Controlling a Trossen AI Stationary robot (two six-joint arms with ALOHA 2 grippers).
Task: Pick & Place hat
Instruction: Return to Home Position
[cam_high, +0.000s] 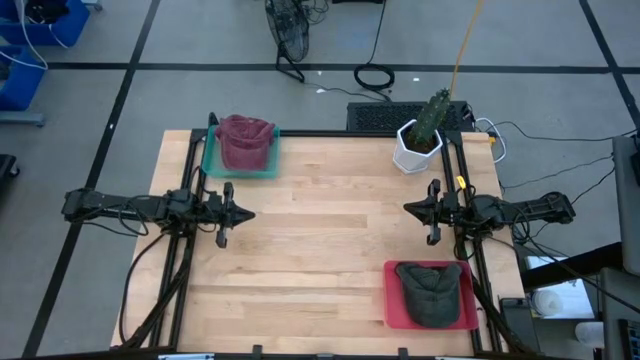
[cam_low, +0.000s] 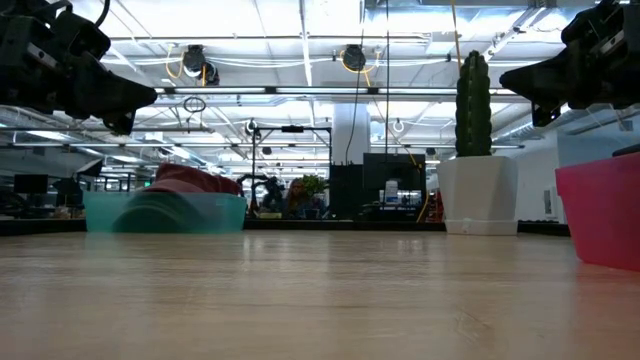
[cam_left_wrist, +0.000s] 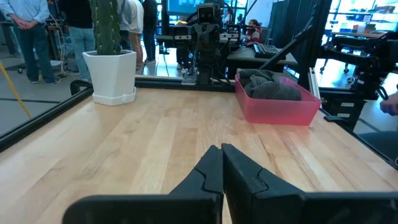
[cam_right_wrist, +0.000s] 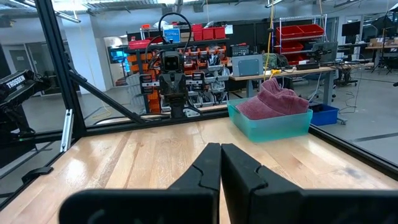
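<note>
While both my arms hung level above the table (cam_high: 320, 260), one reaching in from each side and pointing at the other, neither carried anything. My left gripper (cam_left_wrist: 221, 149) had its two fingers pressed together with nothing between them. My right gripper (cam_right_wrist: 220, 147) was the same, tips meeting and empty.

The maroon cap (cam_high: 245, 138) lay in the green bin (cam_high: 209, 166) at the table's far edge on my left side, heaped so that its cloth stood above the walls. From my right wrist I saw it slumped and creased, and I could not tell whether the heap was one cap or more. A dark cap (cam_high: 432, 290) sat folded in the red bin (cam_high: 393, 312) at the near edge on my right side. A cactus (cam_high: 433, 112) in a white pot (cam_high: 412, 152) stood at the far right, well apart from both bins.

I judged the maroon cap to be light, soft cloth that would give under my fingers rather than slip. A pinch on a raised fold of the crown would hold it, though it would sag and hang loose. The brim looked like the stiffer hold, but it was buried in the heap. The bin seemed light too, so a snagged lift might drag it along. As things lay, I took the placing for done.
</note>
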